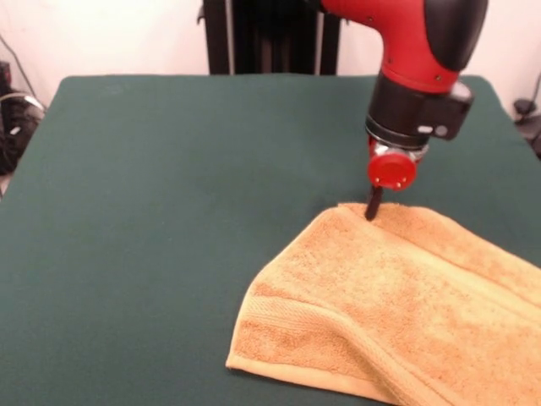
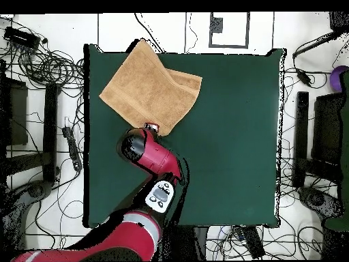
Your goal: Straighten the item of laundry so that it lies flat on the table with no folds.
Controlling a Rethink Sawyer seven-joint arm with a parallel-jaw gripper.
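Golden-orange terry filled the near corner of the front view, at about five o'clock, where the towel (image 1: 397, 304) lay on the dark green table (image 1: 169, 211) with its woven hem band facing the camera. One raised ridge ran across the near part of the cloth from its left side toward the bottom right, a sign that one layer was folded over another. Seen from overhead, the towel (image 2: 148, 86) sat at roughly eleven o'clock on the table (image 2: 232, 136), one corner poking past the edge, and a second layer showed along its side toward two o'clock.

Farther back, at about one o'clock in the front view, the gripper (image 1: 371, 205) hung from the red and black arm (image 1: 418, 51), its dark tip touching the towel's far corner just below a red round fitting (image 1: 391, 170). Whether the fingers were spread or pinched on the cloth could not be told from either view.

Judged from how the cloth lay, the job was only partly done: the towel was broadly spread, but the fold remained to be drawn out.
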